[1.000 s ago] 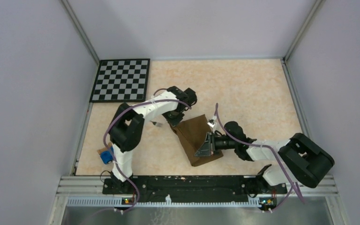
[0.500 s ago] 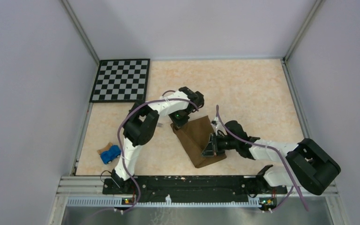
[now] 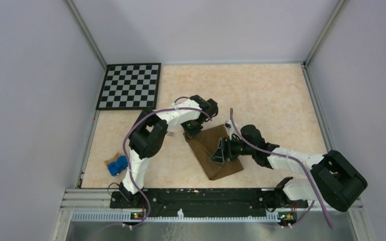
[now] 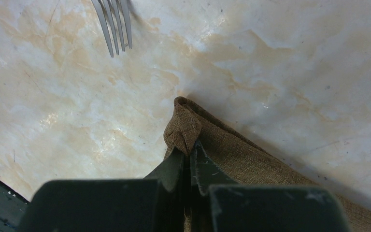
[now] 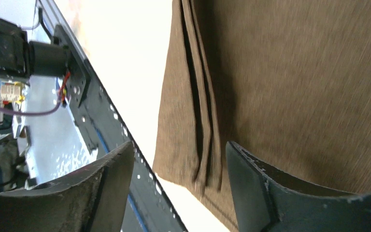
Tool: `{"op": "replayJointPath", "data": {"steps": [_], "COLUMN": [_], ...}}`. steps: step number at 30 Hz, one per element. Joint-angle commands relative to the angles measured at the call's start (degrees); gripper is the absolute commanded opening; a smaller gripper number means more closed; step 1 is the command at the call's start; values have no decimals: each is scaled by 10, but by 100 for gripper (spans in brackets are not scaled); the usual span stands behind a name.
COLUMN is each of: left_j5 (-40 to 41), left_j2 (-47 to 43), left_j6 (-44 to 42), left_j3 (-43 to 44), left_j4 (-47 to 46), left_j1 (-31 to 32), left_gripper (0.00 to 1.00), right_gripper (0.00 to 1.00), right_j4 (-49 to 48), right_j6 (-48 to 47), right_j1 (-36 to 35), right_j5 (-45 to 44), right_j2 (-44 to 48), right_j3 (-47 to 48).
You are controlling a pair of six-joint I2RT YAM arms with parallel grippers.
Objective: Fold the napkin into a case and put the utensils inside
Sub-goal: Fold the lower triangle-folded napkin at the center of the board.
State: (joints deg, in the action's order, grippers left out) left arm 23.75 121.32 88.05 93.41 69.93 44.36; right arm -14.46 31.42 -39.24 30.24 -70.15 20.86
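the right pincer (image 5: 178, 151) springs wide above the folded napkin (image 5: 294, 72), moments after it was clamped shut on the cloth's near side. its fingers now straddle the stacked fold edges and hold nothing. the left pincer (image 4: 189, 153) remains closed tight on the napkin's far corner, pinching a small bunch of the brown fabric just above the tabletop (image 4: 280, 58). seen from above, the napkin lies as a slanted, several-layered wedge in the middle of the tabletop between the two arms, still wider than a slim case. a grey fork (image 4: 113, 24) waits on the bare surface just beyond the pinched corner, outside the cloth. the second utensil cannot be made out with certainty. the release suggests one fold has been laid down and is keeping its shape. further narrowing and the loading of the utensils appear yet to come. a blue toy car (image 3: 118, 164) sits well apart at the left.
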Motion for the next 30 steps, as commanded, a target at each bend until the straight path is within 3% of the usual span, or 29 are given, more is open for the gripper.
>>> {"op": "replayJointPath", "data": {"steps": [1, 13, 18, 21, 24, 25, 28, 30], "left_j5": [-9, -26, -45, -46, -50, -54, -73, -89], "left_j2": [-41, -64, -75, -79, -95, -103, -132, -159], "left_j6": [-21, -49, -66, -67, -79, -90, -126, -146], "left_j3": [-8, -17, -25, -28, -36, -39, -51, -75], "left_j4": [-23, -30, -54, -53, -64, -71, -95, -125], "left_j1": [0, 0, -1, -1, -1, -2, -6, -12], "left_gripper": [0, 0, 0, 0, 0, 0, 15, 40], "right_gripper": [71, 66, 54, 37, 0, 0, 0, 0], "right_j4": [-112, -213, -204, -214, -215, -215, -236, -249], "right_j6": [-34, -92, -102, -83, -47, -30, 27, 66], "right_j1": [-3, -54, -80, -85, -85, -85, -84, -84], "right_j5": [-30, -90, -128, -159, -188, -197, -192, -184], "right_j2": [-47, -201, -233, -239, -227, -215, -184, -170], "right_j3": [52, 121, 141, 140, 128, 118, 85, 67]}}
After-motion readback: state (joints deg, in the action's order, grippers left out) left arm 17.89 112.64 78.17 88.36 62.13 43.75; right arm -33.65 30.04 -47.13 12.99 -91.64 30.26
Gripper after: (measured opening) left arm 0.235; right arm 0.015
